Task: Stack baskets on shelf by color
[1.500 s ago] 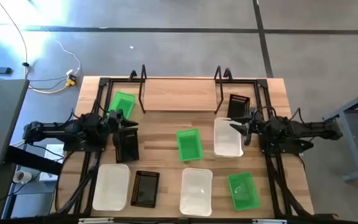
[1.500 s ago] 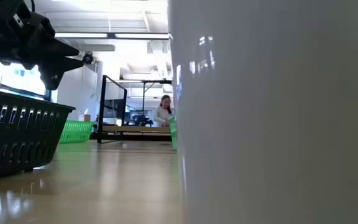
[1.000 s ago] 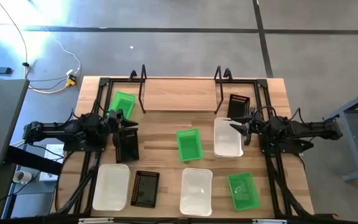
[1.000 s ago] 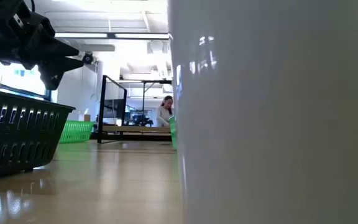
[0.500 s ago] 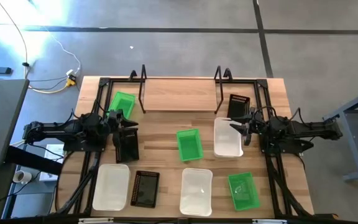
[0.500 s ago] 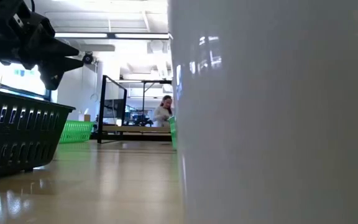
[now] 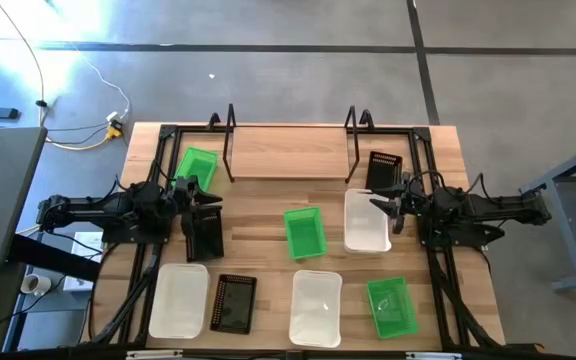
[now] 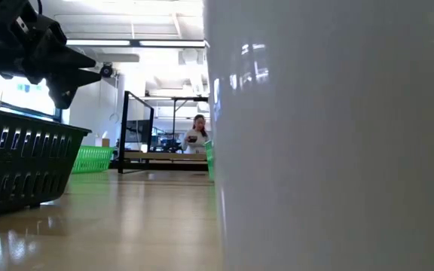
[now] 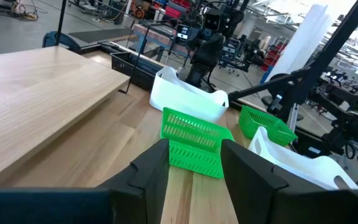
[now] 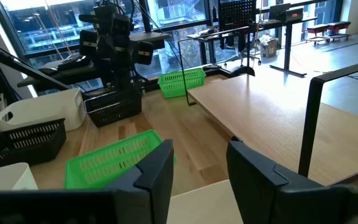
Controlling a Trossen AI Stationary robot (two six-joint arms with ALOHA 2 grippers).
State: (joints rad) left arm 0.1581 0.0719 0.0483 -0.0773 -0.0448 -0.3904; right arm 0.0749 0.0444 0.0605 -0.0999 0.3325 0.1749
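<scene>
High view: nine small plastic baskets are spread over the wooden tabletop (image 7: 258, 205), and nothing is seen inside any of them.

The narrow light-wood shelf (image 7: 288, 152) with black wire ends lies along the far edge, bare. A bright green slatted basket (image 7: 197, 166) sits near its left end and a black perforated basket (image 7: 383, 169) near its right end. A white basket (image 7: 366, 220), a second green basket (image 7: 305, 231) and a black one lie mid-table; two translucent white, one black mesh and one green line the near edge. Left gripper (image 7: 211, 205) is held low at left, right gripper (image 7: 381, 208) beside the white basket; both are parted, gripping nothing.
</scene>
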